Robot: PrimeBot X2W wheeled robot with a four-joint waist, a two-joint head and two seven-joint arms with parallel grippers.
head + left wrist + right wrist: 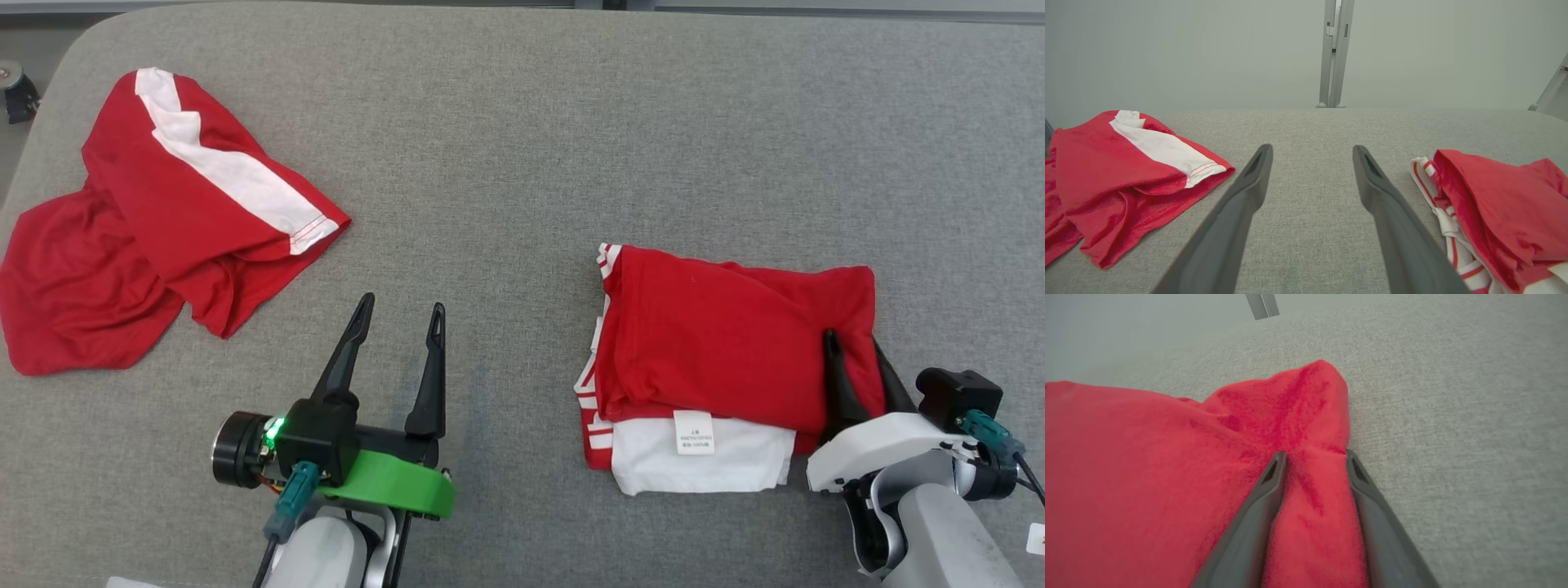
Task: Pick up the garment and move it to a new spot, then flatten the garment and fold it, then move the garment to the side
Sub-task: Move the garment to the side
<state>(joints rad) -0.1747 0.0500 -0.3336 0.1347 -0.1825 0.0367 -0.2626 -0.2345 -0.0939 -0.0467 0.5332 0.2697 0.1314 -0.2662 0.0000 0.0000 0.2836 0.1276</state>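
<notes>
The gray woven bench [506, 147] is lying broad and bare behind the folded garment [718, 335]. A crumpled garment [163, 237], soft red with a white band, is sprawling well to its left. The folded garment, a neat red-and-white rectangle, is sitting near the front edge. The right claw [853, 339] is pinching a ridge of cloth at its right edge. The left claw [403, 304] is hovering to its left, spread wide and empty.

There's the folded garment [727, 327], red over white, label showing, flat at right; the crumpled garment [163, 220], red, white-striped, sprawls far left.
</notes>
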